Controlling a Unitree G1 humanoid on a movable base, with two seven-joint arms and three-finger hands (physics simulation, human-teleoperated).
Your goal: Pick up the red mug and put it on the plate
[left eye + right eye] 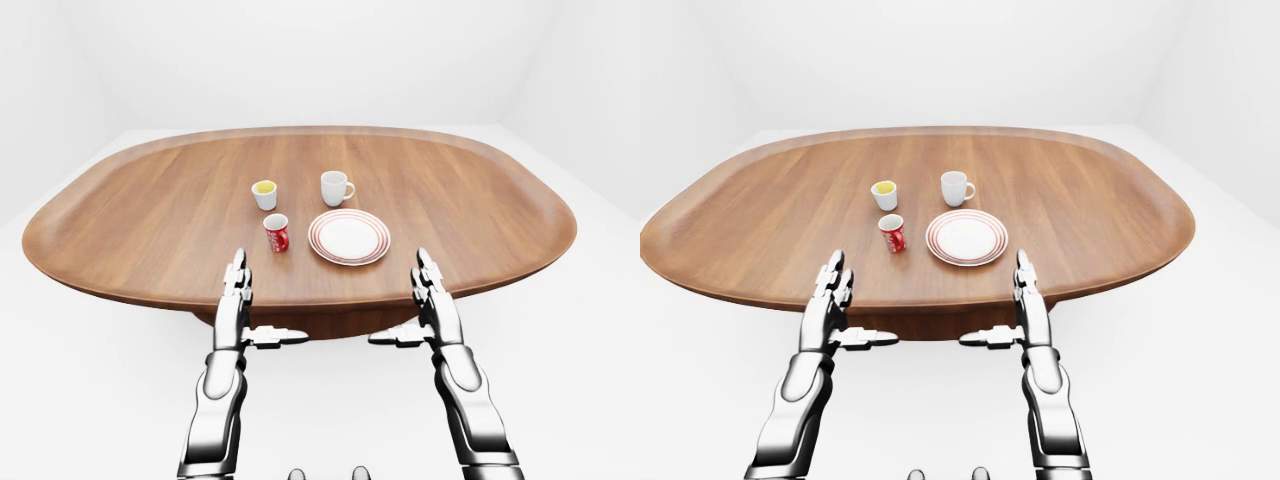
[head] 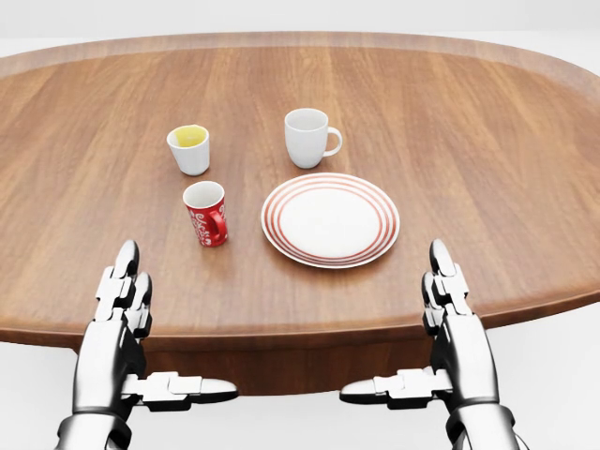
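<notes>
Here a broad oval table [image 2: 487,159] of warm brown wood, its grain running lengthwise and its rim slightly raised, carries four pieces of crockery near its lower edge in the head view. The small red mug with white lettering and a white glazed inside [image 2: 205,214] stands upright on the wood, its handle turned toward the right of the view, just left of the round white plate ringed with thin red bands [image 2: 330,219] and apart from it. Above the red mug sits a handleless white cup with a yellow inside [image 2: 189,149], tapering toward its base, and above the plate stands a plain white mug with a looped handle [image 2: 308,138] pointing right. Two glossy, jointed metal arms rise from the bottom of the view. The left three-finger hand [image 2: 119,323] is released, its two upper fingers stretched straight up over the table's edge and its thumb splayed sideways below the rim; it grasps nothing and lies well short of the red mug. The right three-finger hand [image 2: 455,323] mirrors it, likewise spread and empty, below and to the right of the plate.
</notes>
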